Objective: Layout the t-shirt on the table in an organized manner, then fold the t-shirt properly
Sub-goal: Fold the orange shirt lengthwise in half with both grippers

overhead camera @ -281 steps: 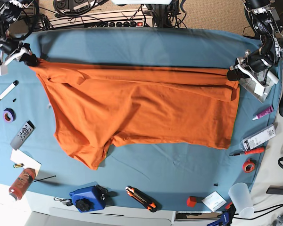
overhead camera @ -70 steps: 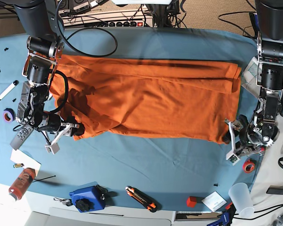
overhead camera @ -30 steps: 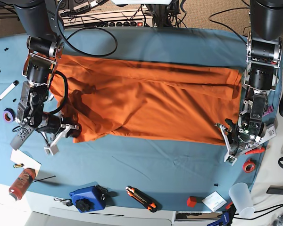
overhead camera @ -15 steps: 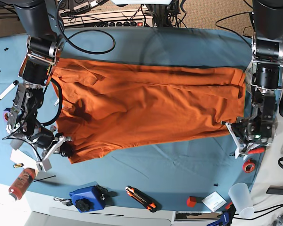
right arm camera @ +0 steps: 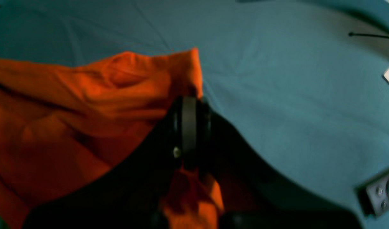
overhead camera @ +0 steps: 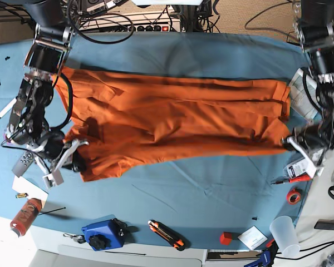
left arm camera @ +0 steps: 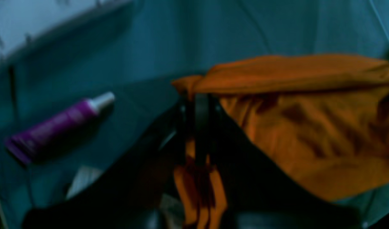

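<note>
Orange cloth, the t-shirt [overhead camera: 172,125], stretches across the middle of your table [overhead camera: 200,189], pulled between 2 arms. Your left gripper [overhead camera: 291,140] is clamped on the shirt's edge at the base view's right; your right gripper [overhead camera: 77,161] pinches the opposite lower corner. A purple tube [left arm camera: 57,122] lies near the left gripper.

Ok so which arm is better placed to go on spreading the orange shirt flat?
Neither alone. The left gripper and right gripper are each shut on a near corner of the t-shirt, at opposite ends, so both are probably needed to stretch it over the table.
</note>
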`<move>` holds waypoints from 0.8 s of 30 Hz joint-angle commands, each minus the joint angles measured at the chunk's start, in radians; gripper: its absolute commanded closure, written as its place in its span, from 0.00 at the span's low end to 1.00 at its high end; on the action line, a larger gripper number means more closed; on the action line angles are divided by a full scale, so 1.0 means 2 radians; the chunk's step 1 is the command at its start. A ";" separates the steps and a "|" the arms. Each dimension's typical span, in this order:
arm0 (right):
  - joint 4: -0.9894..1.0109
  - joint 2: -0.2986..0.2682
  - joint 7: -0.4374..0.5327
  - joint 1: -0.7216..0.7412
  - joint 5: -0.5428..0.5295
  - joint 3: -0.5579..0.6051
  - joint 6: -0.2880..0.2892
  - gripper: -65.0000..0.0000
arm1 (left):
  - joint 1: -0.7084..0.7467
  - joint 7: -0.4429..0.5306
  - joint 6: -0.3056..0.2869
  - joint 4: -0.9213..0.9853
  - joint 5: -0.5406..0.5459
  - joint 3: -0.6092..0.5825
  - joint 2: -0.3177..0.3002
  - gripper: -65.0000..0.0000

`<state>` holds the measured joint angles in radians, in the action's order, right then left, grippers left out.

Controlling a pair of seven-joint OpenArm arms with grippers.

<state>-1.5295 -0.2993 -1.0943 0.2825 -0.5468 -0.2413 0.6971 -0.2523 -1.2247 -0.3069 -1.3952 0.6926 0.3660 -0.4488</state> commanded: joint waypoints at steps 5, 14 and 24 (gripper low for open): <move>-0.054 -0.008 0.011 -0.028 -0.010 -0.031 0.000 1.00 | 0.036 0.002 -0.018 -0.084 0.022 0.003 -0.001 1.00; -0.097 -0.007 -0.035 -0.057 -0.043 -0.100 0.000 1.00 | 0.046 0.078 -0.080 -0.160 0.004 0.002 0.008 1.00; -0.097 -0.007 -0.035 -0.069 -0.060 -0.099 0.000 1.00 | 0.044 0.065 -0.102 -0.138 0.002 0.002 0.008 1.00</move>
<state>-1.7077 -0.2985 -1.1858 0.1280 -0.6495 -0.4358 0.6994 -0.1467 -1.1236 -0.5037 -1.6558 0.6888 0.3634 -0.4160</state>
